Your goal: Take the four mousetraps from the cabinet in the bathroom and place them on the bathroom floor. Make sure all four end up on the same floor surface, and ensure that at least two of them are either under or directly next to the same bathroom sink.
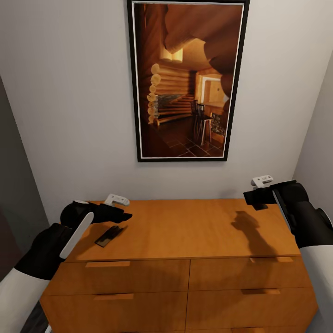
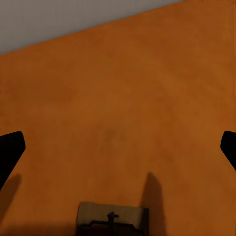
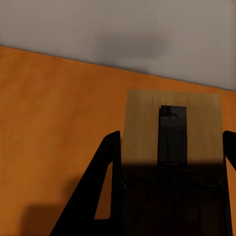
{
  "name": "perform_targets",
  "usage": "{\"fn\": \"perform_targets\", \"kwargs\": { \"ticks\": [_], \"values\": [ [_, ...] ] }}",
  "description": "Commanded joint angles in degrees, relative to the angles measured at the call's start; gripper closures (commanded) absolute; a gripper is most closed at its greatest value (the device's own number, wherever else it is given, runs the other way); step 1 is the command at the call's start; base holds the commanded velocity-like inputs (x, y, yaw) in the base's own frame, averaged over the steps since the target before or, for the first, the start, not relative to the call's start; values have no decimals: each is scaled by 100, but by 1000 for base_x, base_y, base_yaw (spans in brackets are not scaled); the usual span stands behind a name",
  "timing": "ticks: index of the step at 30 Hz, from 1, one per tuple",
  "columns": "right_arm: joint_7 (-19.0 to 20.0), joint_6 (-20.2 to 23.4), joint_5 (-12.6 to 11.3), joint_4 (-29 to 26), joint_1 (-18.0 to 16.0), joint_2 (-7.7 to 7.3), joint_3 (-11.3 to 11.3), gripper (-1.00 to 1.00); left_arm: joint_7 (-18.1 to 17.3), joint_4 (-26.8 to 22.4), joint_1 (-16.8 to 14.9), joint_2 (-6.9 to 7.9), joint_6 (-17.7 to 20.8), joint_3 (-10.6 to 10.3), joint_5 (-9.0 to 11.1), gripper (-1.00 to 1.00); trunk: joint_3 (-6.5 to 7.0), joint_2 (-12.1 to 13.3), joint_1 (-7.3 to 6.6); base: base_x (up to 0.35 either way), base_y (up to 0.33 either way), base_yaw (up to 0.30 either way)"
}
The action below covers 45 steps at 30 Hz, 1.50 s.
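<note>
Cabinet top with two mousetraps — both arms over it

Cabinet [image 1: 185, 231], orange-brown, drawers shut, below a framed picture [image 1: 187, 78] on the wall. Left mousetrap [image 1: 110, 235] flat on the top at about 9 o'clock, just beneath the left end effector [image 1: 121, 215]; fingers [image 2: 10, 152] spread wide apart, empty, trap [image 2: 112, 220] at the edge of the wrist view. Right end effector [image 1: 259, 196] at about 2 o'clock near the back wall — its fingers [image 3: 101, 196] flank the second mousetrap [image 3: 172, 129] on both sides; whether it is clamped, cannot tell.
</note>
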Motion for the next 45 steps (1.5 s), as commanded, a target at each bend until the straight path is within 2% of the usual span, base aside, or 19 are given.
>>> {"fn": "perform_targets", "kwargs": {
  "ticks": [1, 24, 29, 37, 45],
  "values": [
    [47, 16, 53, -5, -6, -4, 10, 100, -53, -3, -6, 2, 15, -5, -60, -100, -7, -4, 0, -20, -8, 0],
    [47, 16, 45, 8, -6, -4, 12, 100, -18, 198, -6, 35, 15, -10, -79, -100, -7, -4, 0, -60, -46, 0],
    [47, 16, 44, 14, -6, -4, 12, 100, -11, 386, -6, 107, 12, -6, -94, -100, -7, -4, 0, 0, 0, 0],
    [47, 16, 44, 17, -6, 19, 14, 100, -9, 727, -6, 129, 11, -6, -100, -100, -7, -4, 0, 0, 0, 0],
    [47, 16, 44, 16, -6, 20, 14, 100, -9, 749, -6, 127, 15, -5, -90, -100, -7, -4, 0, 0, 0, 0]
  ]
}}
